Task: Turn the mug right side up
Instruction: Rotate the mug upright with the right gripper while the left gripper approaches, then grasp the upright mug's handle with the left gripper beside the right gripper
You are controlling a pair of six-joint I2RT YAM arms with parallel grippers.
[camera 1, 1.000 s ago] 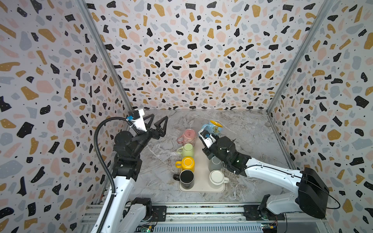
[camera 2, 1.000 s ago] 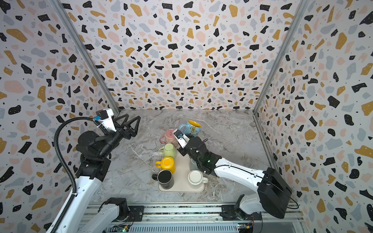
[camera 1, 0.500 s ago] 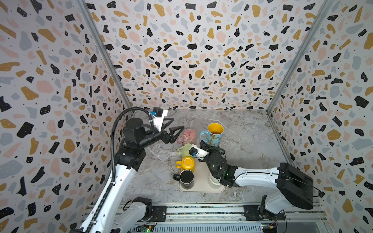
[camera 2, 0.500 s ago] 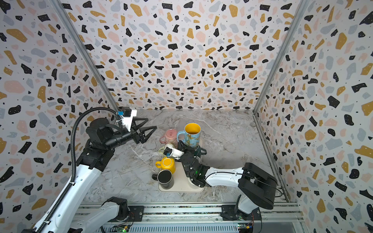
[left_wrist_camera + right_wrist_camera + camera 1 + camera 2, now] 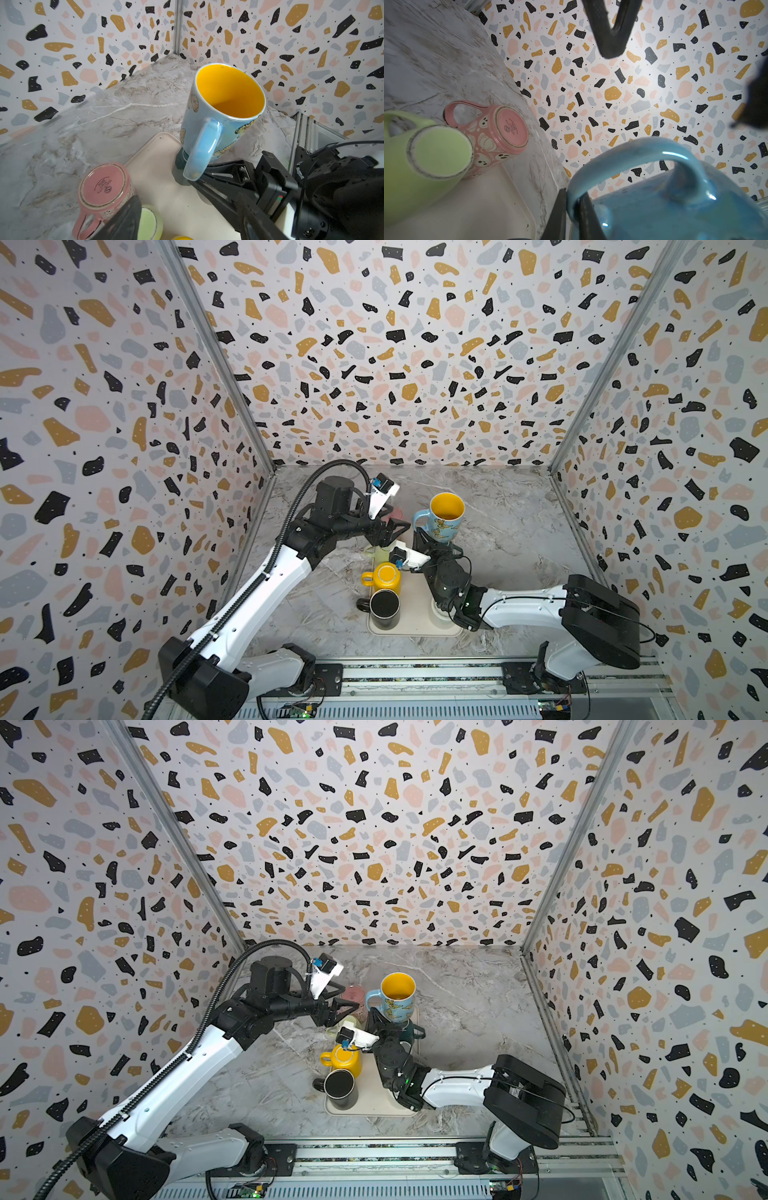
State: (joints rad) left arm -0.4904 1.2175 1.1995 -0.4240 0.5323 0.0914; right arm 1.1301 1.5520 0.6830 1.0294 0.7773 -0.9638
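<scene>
Ceramic and glossy, the blue mug (image 5: 444, 514) is riding mouth-up just above the right fingers (image 5: 556, 218), which are clenching only the lower bend of its handle. It is hanging over a dark teal mug (image 5: 179, 160) at the tray's (image 5: 158, 162) far corner; whether the two are touching I cannot tell. The left fingers (image 5: 399, 529) are standing spread and empty, just beside the handle.

With so narrow a hold, the mug's weight is probably pulling it to swivel about the handle and tip or slip out. A nudge from the left fingers could be enough to twist it loose. Lowering it straight down is risking a wobbly perch on the teal mug. The upturned pink mug (image 5: 104, 187) and green mug (image 5: 440, 149) are lying just under the left fingers, where a dip could knock them.

Bare worktop (image 5: 519, 531) is lying open beyond the right fingers, out to the walls. On the near side of both sets of fingers, the yellow mug (image 5: 386, 576) and black mug (image 5: 384, 605) are crowding the tray.
</scene>
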